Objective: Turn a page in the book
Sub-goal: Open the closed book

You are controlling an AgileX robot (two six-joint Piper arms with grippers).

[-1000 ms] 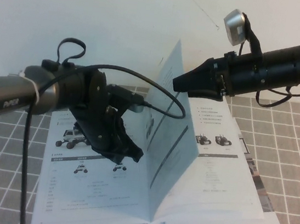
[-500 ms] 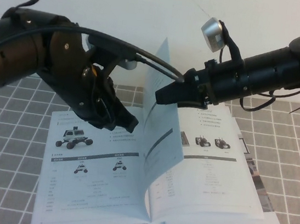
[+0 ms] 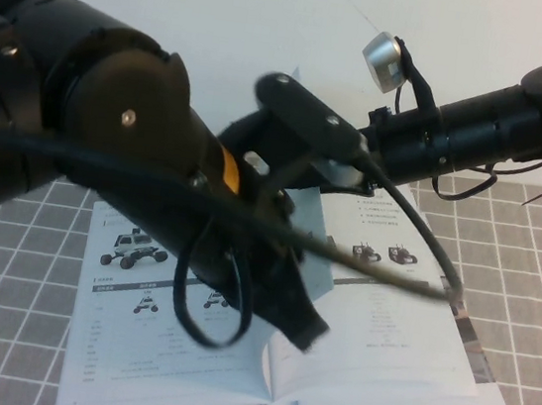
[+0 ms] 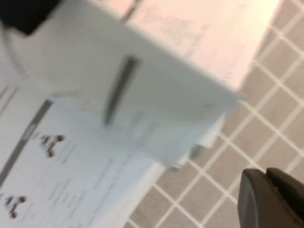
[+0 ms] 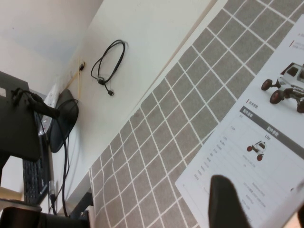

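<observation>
The book [image 3: 389, 328] lies open on the checked cloth, white pages printed with small wheeled robots. One page [image 3: 309, 230] stands lifted near the spine and leans left; it shows as a grey sheet [image 4: 142, 76] in the left wrist view. My left gripper [image 3: 305, 335] is raised in front of the page, close to the high camera, touching nothing. Its fingers [image 4: 273, 199] are shut with nothing in them. My right arm [image 3: 480, 130] reaches in from the right, its tip hidden behind the left arm. The right gripper [image 5: 261, 197] is open above the book's left-hand page [image 5: 266, 142].
Other booklets [image 3: 462, 333] stick out from under the book at its right edge. The grey checked cloth [image 3: 538, 298] covers the table up to a white wall. A black cable [image 5: 107, 61] and a desk with a keyboard lie off to one side.
My left arm has risen off the left-hand page and swung towards the high camera, now covering the book's middle. The page has tipped further left. The right arm shifted left, then held still.
</observation>
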